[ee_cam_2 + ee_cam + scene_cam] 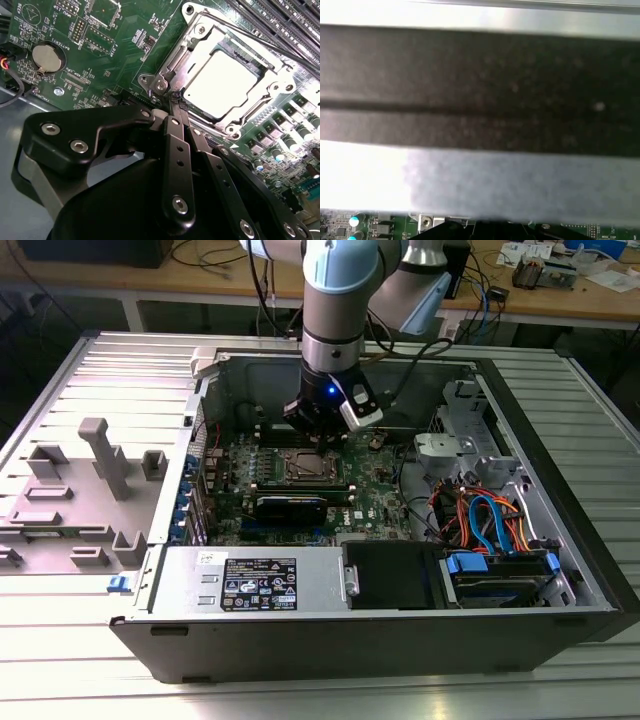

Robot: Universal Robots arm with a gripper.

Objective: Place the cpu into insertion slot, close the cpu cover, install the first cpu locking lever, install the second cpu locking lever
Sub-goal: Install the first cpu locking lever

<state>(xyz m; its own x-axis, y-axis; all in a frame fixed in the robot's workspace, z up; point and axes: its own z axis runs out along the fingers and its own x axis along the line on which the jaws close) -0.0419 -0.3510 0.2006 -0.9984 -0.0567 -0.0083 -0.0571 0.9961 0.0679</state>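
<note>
Your black pincer (176, 102), fingers pressed together, touches the thin silvery lever (240, 35) at the corner of the square silvery cover (272, 82), apparently to latch it over the seated silvery-grey chip (220, 85).

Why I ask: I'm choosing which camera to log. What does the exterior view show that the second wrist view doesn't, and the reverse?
Exterior view: the whole open computer case, its power supply, the blue and orange cables, and the grey tray on that view's left.

Second wrist view: the coin battery, and the cpu cover lying closed around the cpu.

Both: the green board and the gripper, jaws shut, at the socket's corner.
</note>
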